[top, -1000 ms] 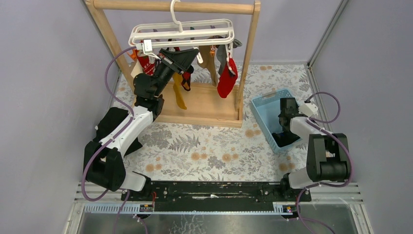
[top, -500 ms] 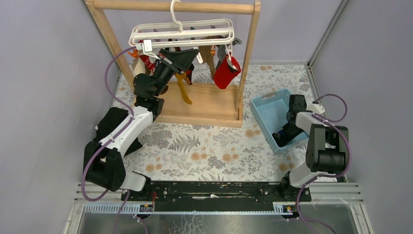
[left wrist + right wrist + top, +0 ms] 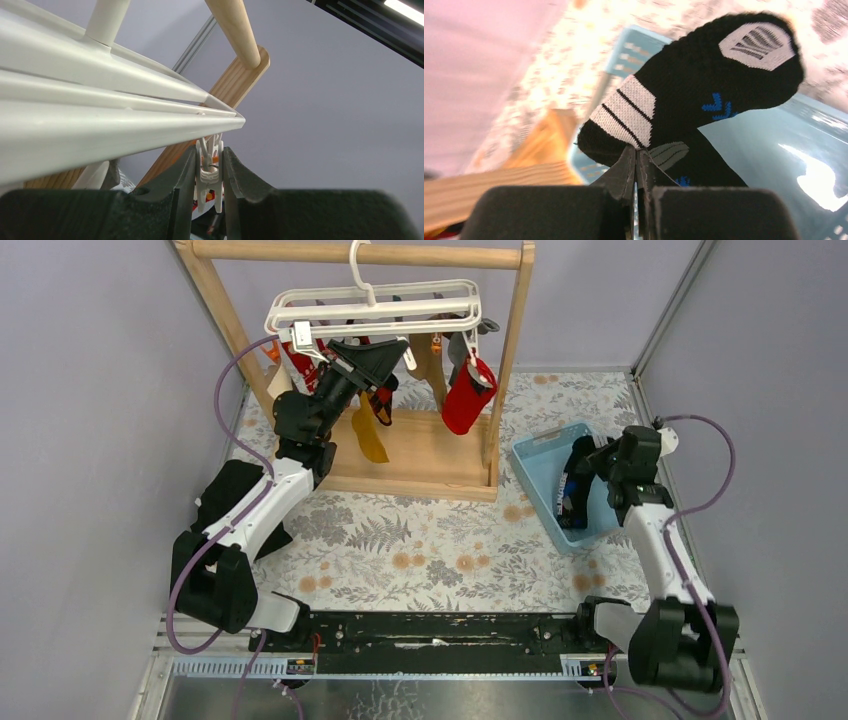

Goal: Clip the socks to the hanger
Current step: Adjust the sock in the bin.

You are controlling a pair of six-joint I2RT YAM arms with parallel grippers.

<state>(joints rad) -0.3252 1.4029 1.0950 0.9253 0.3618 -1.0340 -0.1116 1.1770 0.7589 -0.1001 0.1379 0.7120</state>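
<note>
Black sock (image 3: 704, 95), white stripes, blue marks, pale toe patch: pinched at cuff between jaws of my right gripper (image 3: 636, 160), closed tight, above blue basket (image 3: 545, 445). My left gripper (image 3: 210, 155) raised under white hanger (image 3: 370, 305) on wooden rack (image 3: 360, 253), fingers squeezing dangling clip (image 3: 206, 176). Dark fabric beneath: same sock or another, cannot tell.
</note>
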